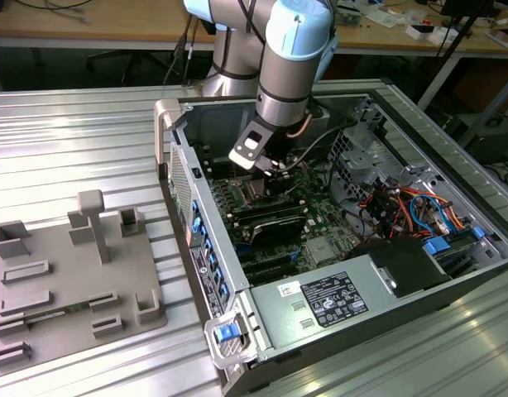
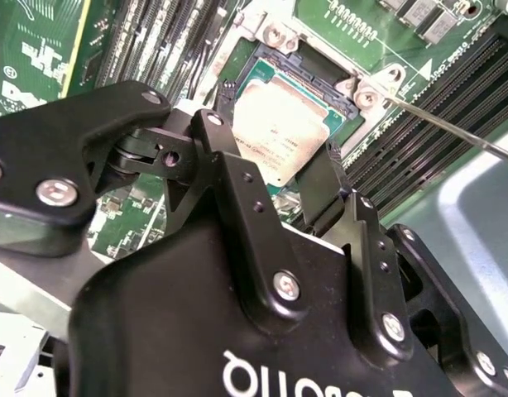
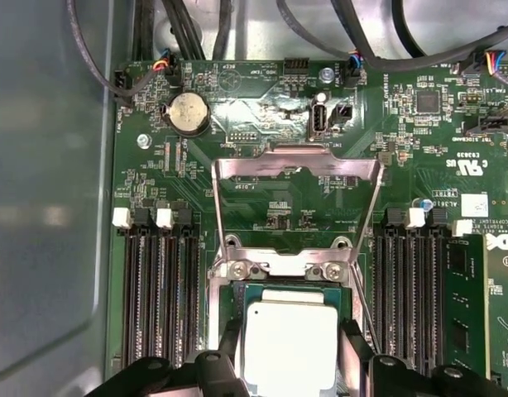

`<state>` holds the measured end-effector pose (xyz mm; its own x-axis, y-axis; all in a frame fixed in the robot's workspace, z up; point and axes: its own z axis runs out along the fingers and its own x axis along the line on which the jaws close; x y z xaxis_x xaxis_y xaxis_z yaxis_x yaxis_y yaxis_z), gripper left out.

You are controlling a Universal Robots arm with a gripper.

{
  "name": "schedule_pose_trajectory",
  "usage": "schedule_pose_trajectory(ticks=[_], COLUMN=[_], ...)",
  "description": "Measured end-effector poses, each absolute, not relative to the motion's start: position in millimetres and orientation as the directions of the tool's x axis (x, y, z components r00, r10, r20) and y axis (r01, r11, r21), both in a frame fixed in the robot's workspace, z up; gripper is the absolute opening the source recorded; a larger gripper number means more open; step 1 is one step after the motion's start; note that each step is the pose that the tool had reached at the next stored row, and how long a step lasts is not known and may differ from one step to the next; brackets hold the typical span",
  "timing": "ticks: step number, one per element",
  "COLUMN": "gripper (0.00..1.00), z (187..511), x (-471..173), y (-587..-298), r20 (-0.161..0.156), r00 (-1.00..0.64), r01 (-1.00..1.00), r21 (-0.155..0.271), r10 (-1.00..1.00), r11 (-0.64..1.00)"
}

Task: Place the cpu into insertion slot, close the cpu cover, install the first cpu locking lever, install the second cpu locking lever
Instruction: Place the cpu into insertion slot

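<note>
Inside an open dark computer case (image 1: 206, 248) that lies on a ribbed metal table (image 1: 72, 141), the grey and pale-blue robot arm (image 1: 295, 50) reaches down to the green circuit board (image 3: 270, 207). Its black two-fingered gripper (image 3: 290, 347) stands over the insertion slot (image 2: 316, 66), a dark square socket with a silvery rim near the middle of the board.

The cpu (image 3: 289, 335), a thin square chip with a silvery face and a green edge, lies in or just over that socket. The fingers (image 2: 320, 178) are closed against two opposite edges of it, pinching it between them. Whether the chip is fully seated cannot be told.

The cpu cover (image 3: 295, 161), a silvery metal frame with an open centre, stands swung up on its hinge at one edge of the socket, clear of the chip. A thin silvery wire lever (image 2: 452, 131) runs free beside the socket, not latched.

Long black memory slots (image 3: 159, 289) flank the socket closely on both sides, leaving the fingers little room. A round silvery coin battery (image 3: 189, 112) sits beyond the raised cover, and black cables (image 3: 179, 25) hang over the board's far edge.

On the table at the exterior view's left lies a grey moulded parts tray (image 1: 72, 281), well apart from the case.
</note>
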<state>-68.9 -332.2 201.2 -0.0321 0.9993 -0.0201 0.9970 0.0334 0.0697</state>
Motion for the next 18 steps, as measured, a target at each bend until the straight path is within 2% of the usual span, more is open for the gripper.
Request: schedule_pose_trajectory(ticks=[18], gripper=[0.55], z=[198.8], x=[-72.3], y=[-331.1], r20=[-0.02], r00=[-0.048], r01=[0.996], r21=[0.07], r10=[0.999], r11=[0.05])
